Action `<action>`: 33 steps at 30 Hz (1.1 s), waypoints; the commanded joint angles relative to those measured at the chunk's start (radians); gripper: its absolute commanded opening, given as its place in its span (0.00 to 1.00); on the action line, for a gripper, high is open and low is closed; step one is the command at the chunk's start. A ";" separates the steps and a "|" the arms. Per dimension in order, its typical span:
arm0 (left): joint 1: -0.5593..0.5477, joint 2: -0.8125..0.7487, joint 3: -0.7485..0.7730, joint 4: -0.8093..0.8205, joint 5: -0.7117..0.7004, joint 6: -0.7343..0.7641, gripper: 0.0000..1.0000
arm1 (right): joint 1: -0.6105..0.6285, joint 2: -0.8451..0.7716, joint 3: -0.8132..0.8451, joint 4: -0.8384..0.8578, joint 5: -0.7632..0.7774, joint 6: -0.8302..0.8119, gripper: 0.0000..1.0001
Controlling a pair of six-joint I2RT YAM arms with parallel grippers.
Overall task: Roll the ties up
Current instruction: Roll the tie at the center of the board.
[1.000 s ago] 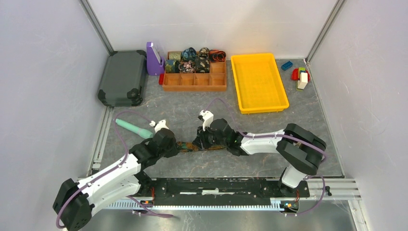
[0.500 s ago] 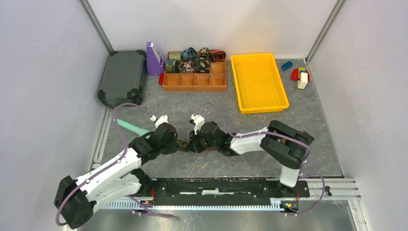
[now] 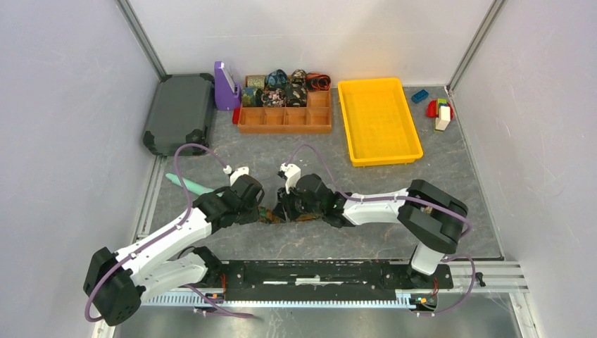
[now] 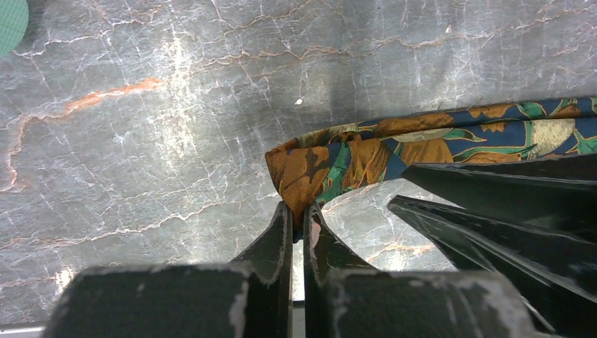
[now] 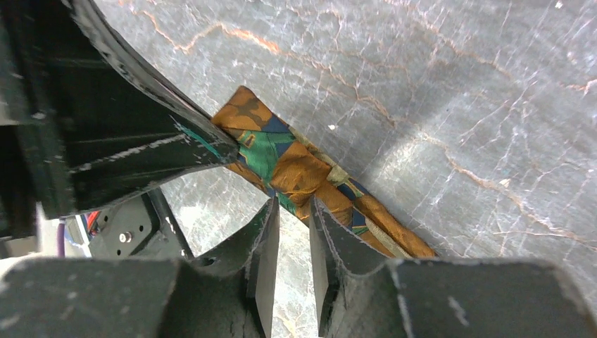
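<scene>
Though left jaws pinch tie (image 4: pixel 338 158), right jaws' hold unclear; length cropped.

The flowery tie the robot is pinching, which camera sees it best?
The left wrist view: the tie stretches across it, leaves sharp, its fold pinched by the left gripper. The right wrist view shows a shorter piece. From the top, it is mostly hidden.

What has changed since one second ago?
The right end effector moved left along the orange, green and blue patterned fabric tie, and its jaws opened a little. The left end effector stays shut on the tie's folded end. The orange compartment box, yellow plastic tray and coloured toy blocks did not move.
</scene>
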 commanded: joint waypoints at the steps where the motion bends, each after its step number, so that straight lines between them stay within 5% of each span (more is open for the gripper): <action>1: -0.007 0.002 0.041 -0.017 -0.026 0.049 0.02 | -0.011 -0.052 0.020 -0.005 0.055 -0.031 0.29; 17: -0.010 0.017 0.066 -0.020 -0.015 0.063 0.02 | 0.017 0.135 0.089 0.095 -0.014 0.032 0.25; 33: -0.057 0.146 0.099 0.043 0.010 0.042 0.02 | 0.023 0.151 0.097 0.089 -0.040 0.012 0.25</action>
